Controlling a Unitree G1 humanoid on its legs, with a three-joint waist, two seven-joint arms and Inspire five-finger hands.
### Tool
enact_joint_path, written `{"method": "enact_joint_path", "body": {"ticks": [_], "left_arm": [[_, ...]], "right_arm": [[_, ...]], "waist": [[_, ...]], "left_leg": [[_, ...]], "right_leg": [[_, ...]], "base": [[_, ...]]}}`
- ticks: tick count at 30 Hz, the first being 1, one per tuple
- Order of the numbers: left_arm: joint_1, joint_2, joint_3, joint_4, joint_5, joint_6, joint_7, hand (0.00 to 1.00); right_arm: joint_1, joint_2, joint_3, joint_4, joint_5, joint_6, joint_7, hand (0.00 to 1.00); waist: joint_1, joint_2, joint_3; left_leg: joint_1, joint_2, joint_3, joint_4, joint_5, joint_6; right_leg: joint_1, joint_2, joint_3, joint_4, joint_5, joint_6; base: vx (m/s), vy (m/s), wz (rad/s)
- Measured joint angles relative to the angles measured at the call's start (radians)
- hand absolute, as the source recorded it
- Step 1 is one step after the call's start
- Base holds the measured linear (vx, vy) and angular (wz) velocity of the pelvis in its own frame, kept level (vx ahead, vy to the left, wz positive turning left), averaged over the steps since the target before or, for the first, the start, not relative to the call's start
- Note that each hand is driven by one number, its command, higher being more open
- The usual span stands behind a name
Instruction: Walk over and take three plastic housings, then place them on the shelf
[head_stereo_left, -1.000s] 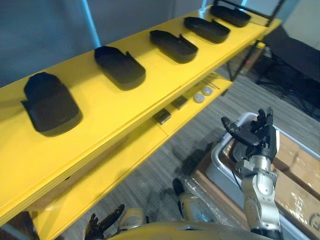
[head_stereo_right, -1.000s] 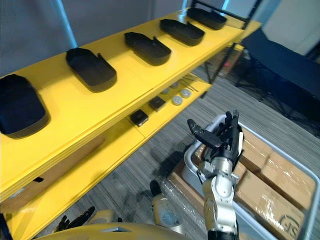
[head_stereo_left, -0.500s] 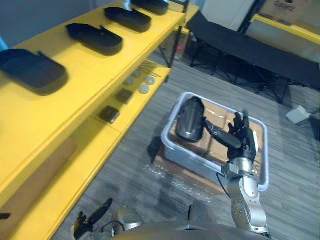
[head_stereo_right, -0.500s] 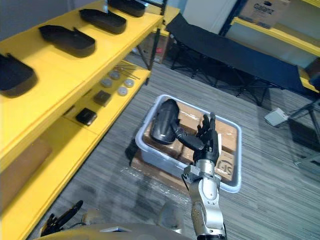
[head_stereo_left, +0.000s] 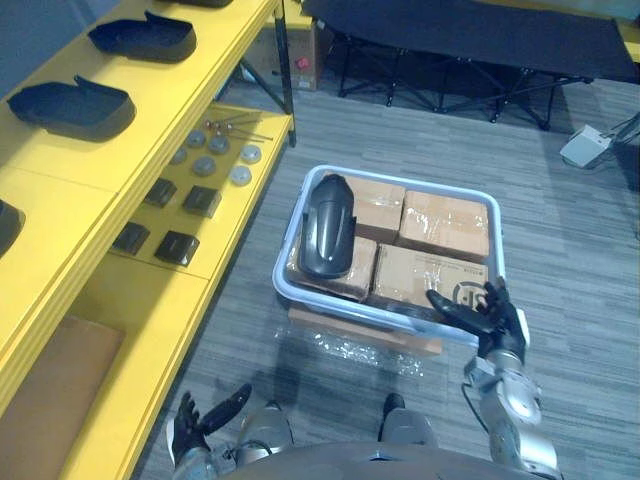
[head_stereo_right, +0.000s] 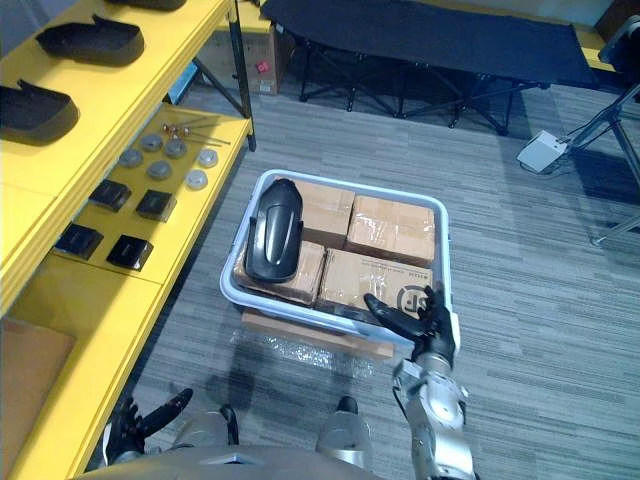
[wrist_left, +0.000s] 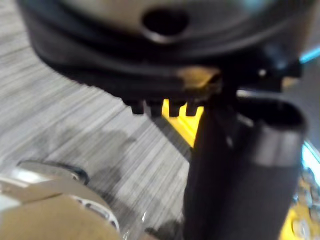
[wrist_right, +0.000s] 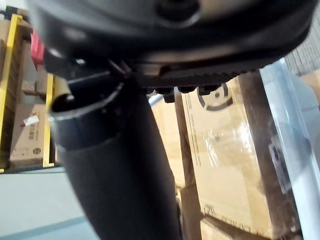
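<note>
Presumably fetching step: plastic housing (head_stereo_left: 327, 225) lying in bin (head_stereo_left: 498, 245). My right hand (head_stereo_left: 485, 315), released and empty, must reach across to it.

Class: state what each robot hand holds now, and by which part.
Nothing is held. Both the right hand and the left hand are open; the black housing lies in the bin.

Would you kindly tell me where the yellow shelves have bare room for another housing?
On the top shelf, a bare patch lies between the housing and the cut-off housing at the left edge. On the lower shelf, bare yellow lies between the black blocks and the brown board. Discs crowd its far end.
</note>
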Motion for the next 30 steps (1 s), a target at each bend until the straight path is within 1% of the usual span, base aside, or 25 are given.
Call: {"method": "enact_joint_path", "body": {"ticks": [2, 3, 4, 5, 6, 8, 10, 12, 14, 15, 16, 17, 18, 21, 22, 23, 25, 27, 29, 30], "left_arm": [[-0.01, 0.012, -0.014, -0.009, 0.03, 0.0, -0.01, 1.0], [-0.038, 0.025, -0.03, -0.017, 0.028, 0.001, -0.019, 1.0], [-0.049, 0.028, -0.032, -0.022, 0.017, 0.001, -0.019, 1.0], [-0.071, 0.034, -0.033, -0.027, -0.008, 0.0, -0.017, 1.0], [-0.084, 0.035, -0.033, -0.031, -0.025, 0.001, -0.016, 1.0], [-0.12, 0.04, -0.028, -0.045, -0.059, 0.0, -0.013, 1.0], [-0.125, 0.042, -0.028, -0.057, -0.064, -0.002, -0.01, 1.0], [-0.125, 0.036, -0.03, -0.058, -0.067, -0.002, 0.001, 1.0], [-0.124, 0.022, -0.032, -0.056, -0.069, -0.002, 0.005, 1.0], [-0.124, 0.018, -0.033, -0.056, -0.072, -0.002, 0.003, 1.0], [-0.123, -0.005, -0.054, -0.047, -0.184, -0.002, -0.053, 1.0], [-0.123, -0.012, -0.064, -0.042, -0.196, -0.003, -0.069, 1.0], [-0.123, -0.014, -0.068, -0.039, -0.221, -0.003, -0.084, 1.0], [-0.124, -0.015, -0.08, -0.037, -0.222, -0.006, -0.105, 1.0], [-0.133, -0.014, -0.095, -0.033, -0.226, -0.009, -0.122, 1.0], [-0.145, -0.011, -0.111, -0.016, -0.239, -0.014, -0.145, 1.0], [-0.156, -0.004, -0.134, 0.004, -0.268, -0.021, -0.156, 1.0], [-0.176, -0.002, -0.16, 0.02, -0.3, -0.025, -0.162, 1.0], [-0.187, -0.002, -0.174, 0.03, -0.317, -0.025, -0.162, 1.0], [-0.193, 0.001, -0.184, 0.039, -0.335, -0.024, -0.161, 1.0]], "right_arm": [[-0.063, -0.005, 0.02, 0.029, 0.0, 0.003, -0.002, 1.0], [-0.149, -0.018, 0.031, 0.052, -0.001, 0.007, -0.005, 1.0], [-0.187, -0.029, 0.037, 0.065, -0.001, 0.007, -0.009, 1.0], [-0.269, -0.047, 0.041, 0.094, -0.001, 0.011, -0.015, 1.0], [-0.31, -0.056, 0.041, 0.107, 0.0, 0.011, -0.026, 1.0], [-0.466, -0.097, 0.035, 0.166, 0.004, 0.012, -0.065, 1.0], [-0.566, -0.129, 0.036, 0.222, 0.004, 0.016, -0.083, 1.0], [-0.651, -0.155, 0.038, 0.274, 0.003, 0.021, -0.102, 1.0], [-0.759, -0.177, 0.04, 0.328, 0.003, 0.034, -0.131, 1.0], [-0.783, -0.187, 0.045, 0.343, 0.003, 0.036, -0.139, 1.0], [-0.93, -0.254, 0.081, 0.445, -0.004, 0.091, -0.159, 1.0], [-0.958, -0.275, 0.091, 0.485, -0.006, 0.105, -0.159, 1.0], [-0.976, -0.284, 0.099, 0.519, -0.013, 0.127, -0.161, 1.0], [-1.002, -0.293, 0.117, 0.598, -0.042, 0.15, -0.167, 1.0], [-1.027, -0.316, 0.135, 0.641, -0.057, 0.183, -0.183, 1.0], [-1.055, -0.328, 0.139, 0.675, -0.107, 0.229, -0.207, 1.0], [-1.093, -0.345, 0.162, 0.698, -0.146, 0.275, -0.227, 1.0], [-1.146, -0.373, 0.178, 0.741, -0.161, 0.338, -0.261, 1.0], [-1.153, -0.383, 0.184, 0.749, -0.161, 0.366, -0.284, 1.0], [-1.153, -0.384, 0.195, 0.749, -0.179, 0.387, -0.289, 0.0]], "waist": [[0.009, -0.002, 0.012], [0.023, -0.001, 0.041], [0.025, -0.001, 0.053], [0.034, -0.003, 0.073], [0.042, -0.005, 0.087], [0.072, -0.014, 0.145], [0.095, -0.014, 0.172], [0.118, -0.01, 0.175], [0.151, 0.007, 0.187], [0.158, 0.012, 0.19], [0.18, 0.062, 0.217], [0.189, 0.077, 0.225], [0.192, 0.085, 0.229], [0.21, 0.1, 0.236], [0.217, 0.114, 0.242], [0.221, 0.127, 0.245], [0.226, 0.136, 0.245], [0.244, 0.152, 0.251], [0.255, 0.161, 0.253], [0.258, 0.164, 0.253]], "left_leg": [[-0.009, -0.003, 0.004, 0.003, -0.001, 0.005], [-0.035, -0.001, 0.002, 0.02, 0.0, 0.01], [-0.05, 0.0, -0.005, 0.027, 0.0, 0.011], [-0.082, 0.001, -0.017, 0.041, 0.0, 0.013], [-0.098, 0.002, -0.026, 0.049, 0.001, 0.014], [-0.152, 0.003, -0.064, 0.073, 0.002, 0.016], [-0.183, 0.003, -0.085, 0.09, 0.003, 0.017], [-0.214, 0.002, -0.096, 0.106, 0.004, 0.019], [-0.238, -0.003, -0.119, 0.123, 0.006, 0.022], [-0.242, -0.006, -0.125, 0.124, 0.007, 0.023], [-0.255, -0.037, -0.157, 0.121, 0.023, 0.041], [-0.255, -0.043, -0.163, 0.122, 0.025, 0.046], [-0.257, -0.049, -0.171, 0.12, 0.029, 0.049], [-0.258, -0.052, -0.176, 0.126, 0.031, 0.052], [-0.261, -0.055, -0.182, 0.138, 0.031, 0.052], [-0.265, -0.061, -0.189, 0.14, 0.031, 0.053], [-0.278, -0.064, -0.193, 0.145, 0.031, 0.053], [-0.292, -0.063, -0.201, 0.154, 0.03, 0.052], [-0.293, -0.065, -0.207, 0.154, 0.031, 0.053], [-0.294, -0.066, -0.209, 0.152, 0.032, 0.052]], "right_leg": [[0.0, 0.001, 0.0, -0.022, 0.019, -0.001], [-0.002, 0.005, -0.001, -0.048, 0.045, -0.004], [-0.005, 0.008, -0.003, -0.06, 0.055, -0.006], [-0.022, 0.014, -0.006, -0.075, 0.074, -0.01], [-0.03, 0.017, -0.007, -0.081, 0.083, -0.013], [-0.043, 0.027, -0.03, -0.107, 0.112, -0.019], [-0.054, 0.03, -0.043, -0.107, 0.117, -0.02], [-0.071, 0.03, -0.053, -0.104, 0.12, -0.02], [-0.08, 0.029, -0.065, -0.103, 0.121, -0.02], [-0.08, 0.027, -0.07, -0.102, 0.121, -0.019], [-0.077, 0.001, -0.105, -0.094, 0.122, -0.018], [-0.078, -0.004, -0.114, -0.082, 0.122, -0.018], [-0.078, -0.009, -0.123, -0.075, 0.121, -0.017], [-0.08, -0.017, -0.143, -0.054, 0.117, -0.017], [-0.085, -0.023, -0.149, -0.033, 0.107, -0.017], [-0.092, -0.032, -0.157, -0.015, 0.098, -0.014], [-0.108, -0.036, -0.164, -0.004, 0.093, -0.011], [-0.121, -0.038, -0.172, 0.006, 0.092, -0.012], [-0.12, -0.039, -0.177, 0.01, 0.092, -0.012], [-0.121, -0.04, -0.181, 0.014, 0.091, -0.013]], "base": [[-0.08, 0.048, -0.13], [-0.05, 0.022, -0.02], [-0.11, 0.021, 0.04], [-0.13, 0.005, 0.07], [-0.19, 0.004, 0.1], [-0.16, -0.004, 0.21], [-0.11, 0.008, 0.27], [-0.06, 0.016, 0.2], [-0.01, 0.011, 0.17], [-0.01, 0.048, 0.46], [-0.01, 0.062, 0.46], [-0.02, 0.079, 0.51], [-0.02, 0.041, 0.18], [-0.03, 0.028, 0.09], [-0.05, 0.027, 0.1], [-0.08, 0.033, 0.12], [-0.1, 0.022, 0.06], [-0.11, 0.016, 0.05], [-0.08, 0.009, 0.07], [-0.06, 0.005, 0.08]]}}
